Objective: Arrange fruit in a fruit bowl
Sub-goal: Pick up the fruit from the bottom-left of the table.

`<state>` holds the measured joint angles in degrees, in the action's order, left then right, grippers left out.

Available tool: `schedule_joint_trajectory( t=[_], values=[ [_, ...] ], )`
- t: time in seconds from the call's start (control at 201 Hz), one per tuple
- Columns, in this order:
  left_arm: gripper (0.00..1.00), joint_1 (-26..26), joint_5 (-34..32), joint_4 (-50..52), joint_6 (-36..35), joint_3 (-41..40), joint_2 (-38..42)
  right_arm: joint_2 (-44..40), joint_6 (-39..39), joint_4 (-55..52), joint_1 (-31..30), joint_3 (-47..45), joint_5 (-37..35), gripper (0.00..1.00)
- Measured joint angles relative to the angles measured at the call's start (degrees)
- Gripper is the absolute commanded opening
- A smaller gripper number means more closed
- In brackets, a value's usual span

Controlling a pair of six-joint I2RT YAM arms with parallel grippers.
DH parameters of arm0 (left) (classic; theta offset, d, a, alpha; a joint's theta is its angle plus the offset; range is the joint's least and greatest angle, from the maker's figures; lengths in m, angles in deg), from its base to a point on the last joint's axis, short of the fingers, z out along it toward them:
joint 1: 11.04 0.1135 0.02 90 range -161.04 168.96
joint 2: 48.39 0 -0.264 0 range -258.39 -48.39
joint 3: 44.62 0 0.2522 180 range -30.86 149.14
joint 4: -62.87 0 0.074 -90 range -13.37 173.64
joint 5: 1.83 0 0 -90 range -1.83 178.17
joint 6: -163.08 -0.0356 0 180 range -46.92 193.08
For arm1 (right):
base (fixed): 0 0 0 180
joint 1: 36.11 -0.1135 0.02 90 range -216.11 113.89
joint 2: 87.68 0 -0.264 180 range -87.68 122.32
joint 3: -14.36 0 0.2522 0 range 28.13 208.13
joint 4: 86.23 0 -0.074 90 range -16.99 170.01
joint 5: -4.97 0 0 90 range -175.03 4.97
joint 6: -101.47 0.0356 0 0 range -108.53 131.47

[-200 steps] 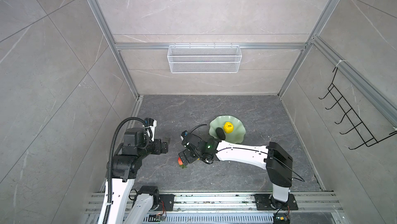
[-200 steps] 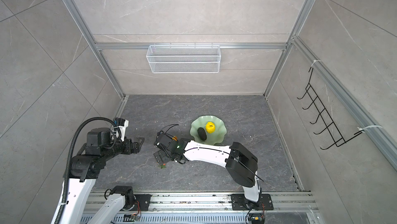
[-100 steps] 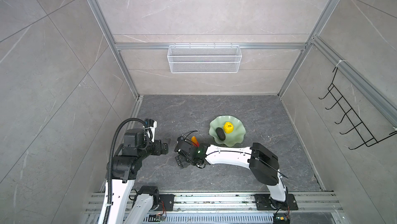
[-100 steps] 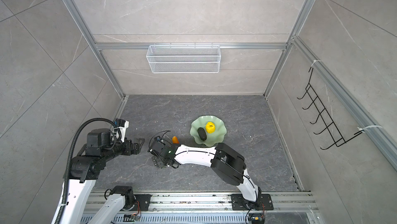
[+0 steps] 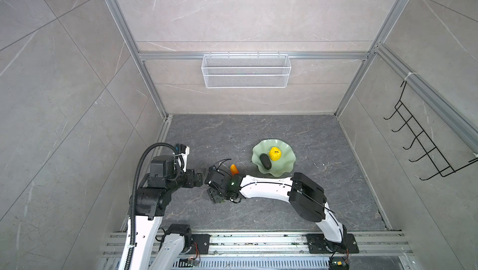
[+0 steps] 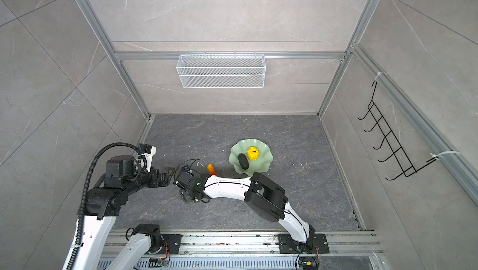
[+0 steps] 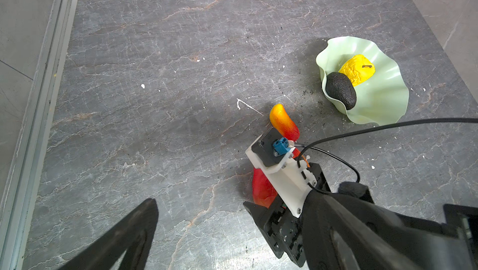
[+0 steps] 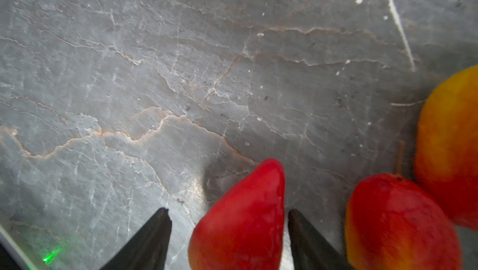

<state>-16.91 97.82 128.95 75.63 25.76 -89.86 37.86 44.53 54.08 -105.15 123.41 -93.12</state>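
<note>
The pale green fruit bowl [image 5: 283, 164] [image 6: 261, 164] [image 7: 382, 100] holds a knobbly yellow fruit [image 5: 275, 153] and a dark oval fruit [image 5: 265, 161]. To its left an orange-yellow elongated fruit [image 5: 234, 169] [image 7: 283, 123] lies on the floor. My right gripper [image 5: 213, 196] [image 8: 227, 214] is low over the floor, open, with a red strawberry [image 8: 240, 219] [image 7: 262, 188] between its fingers and a gap on each side. A second red-orange fruit [image 8: 398, 219] lies beside it. The top views hide both fruits under the arm. My left gripper [image 5: 200, 174] hovers open just to the left, empty.
A white wire basket [image 5: 245, 74] hangs on the back wall and a black hook rack [image 5: 424, 149] on the right wall. Grey stone floor [image 5: 232, 136] stretches behind the arms. The left gripper and the right gripper sit very close together.
My right arm has swung left and come down over the strawberry, its jaws narrowing around it. The orange elongated fruit is now uncovered. The left arm has hardly moved.
</note>
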Motion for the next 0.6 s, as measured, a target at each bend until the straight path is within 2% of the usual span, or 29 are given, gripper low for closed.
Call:
schedule_joint_trajectory(
  t=[0.075,0.299,0.429,0.598],
  values=[
    [1.0,0.0,0.0,0.0,0.0,0.0,0.0,0.3,0.1,-0.2,0.0,0.2,0.2,0.66],
    [1.0,0.0,0.0,0.0,0.0,0.0,0.0,0.6,0.4,-0.4,0.0,0.6,0.4,0.45],
    [1.0,0.0,0.0,0.0,0.0,0.0,0.0,0.6,0.2,-1.0,0.0,0.7,0.4,0.39],
    [1.0,0.0,1.0,1.1,0.0,0.7,-1.2,-2.2,-0.5,-3.3,0.0,0.5,0.2,0.38]
  ],
)
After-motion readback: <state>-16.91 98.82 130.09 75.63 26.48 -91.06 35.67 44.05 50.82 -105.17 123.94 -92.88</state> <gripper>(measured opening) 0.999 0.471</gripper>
